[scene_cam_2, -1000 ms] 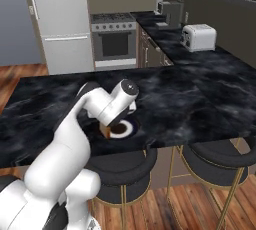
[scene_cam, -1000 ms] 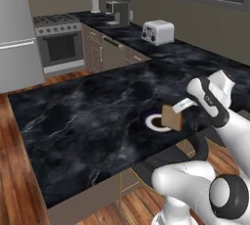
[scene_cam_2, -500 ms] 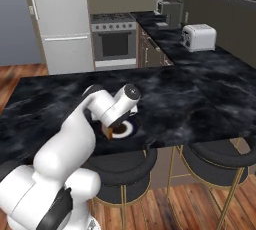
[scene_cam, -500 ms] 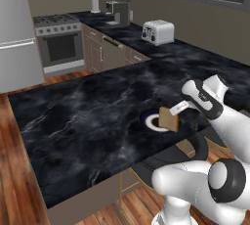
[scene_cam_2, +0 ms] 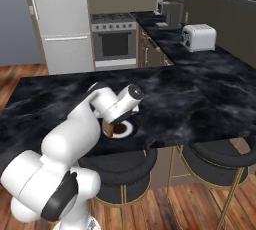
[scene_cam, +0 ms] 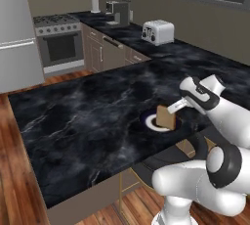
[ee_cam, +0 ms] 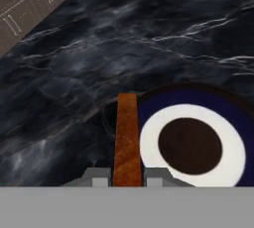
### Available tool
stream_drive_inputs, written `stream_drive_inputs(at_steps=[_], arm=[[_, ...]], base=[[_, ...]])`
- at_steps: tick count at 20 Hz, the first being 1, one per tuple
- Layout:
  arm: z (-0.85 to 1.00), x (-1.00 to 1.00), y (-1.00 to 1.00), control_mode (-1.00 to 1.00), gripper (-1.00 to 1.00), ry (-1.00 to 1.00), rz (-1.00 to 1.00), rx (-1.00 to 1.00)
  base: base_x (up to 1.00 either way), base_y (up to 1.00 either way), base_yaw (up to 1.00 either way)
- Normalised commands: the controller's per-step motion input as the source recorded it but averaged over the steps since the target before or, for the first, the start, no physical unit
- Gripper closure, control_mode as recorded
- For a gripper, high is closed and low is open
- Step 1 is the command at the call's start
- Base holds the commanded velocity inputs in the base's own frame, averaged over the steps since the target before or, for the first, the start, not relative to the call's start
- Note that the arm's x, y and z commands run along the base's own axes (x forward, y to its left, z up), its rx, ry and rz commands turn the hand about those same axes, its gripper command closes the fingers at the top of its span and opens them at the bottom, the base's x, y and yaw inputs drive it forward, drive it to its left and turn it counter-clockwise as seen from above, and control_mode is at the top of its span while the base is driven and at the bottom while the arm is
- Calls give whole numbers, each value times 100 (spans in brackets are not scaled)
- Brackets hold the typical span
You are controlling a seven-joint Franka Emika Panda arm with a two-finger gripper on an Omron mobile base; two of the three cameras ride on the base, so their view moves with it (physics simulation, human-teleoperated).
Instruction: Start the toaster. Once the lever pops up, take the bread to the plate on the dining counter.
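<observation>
My gripper point(scene_cam: 175, 106) is shut on the bread point(scene_cam: 166, 117), a tan-brown slice held upright on edge just over the plate point(scene_cam: 148, 121). The plate has dark-blue and pale rings and lies on the dining counter point(scene_cam: 88, 116), near its front edge. In the hand view the bread point(ee_cam: 127, 133) shows edge-on between my fingertips point(ee_cam: 96, 177), above the left rim of the plate point(ee_cam: 163, 98). From the right base view my gripper point(scene_cam_2: 118, 120) hangs over the plate point(scene_cam_2: 125, 131) and covers part of it. The silver-white toaster point(scene_cam: 157, 32) stands on the far worktop.
A dark coffee machine point(scene_cam: 118, 12) stands on the worktop behind the toaster. An oven point(scene_cam_2: 114, 44) and a tall fridge point(scene_cam_2: 59, 21) line the far wall. Two bar stools point(scene_cam_2: 215, 156) stand under the dining counter's near edge, beside my base.
My hand has carried the bread a little to the left and lower, closer over the plate. The grip has stayed shut.
</observation>
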Motion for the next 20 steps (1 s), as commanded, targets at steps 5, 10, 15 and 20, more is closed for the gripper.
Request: stream_drive_inputs(at_steps=[5,10,15,20], arm=[[-25,5,0,-100,100,0,0,0],[-16,6,0,-100,100,0,0,0],[0,9,0,-100,100,-2,0,3],[0,13,0,-100,100,0,0,2]], base=[[0,0,0],[0,0,0],[0,0,0],[0,0,0]])
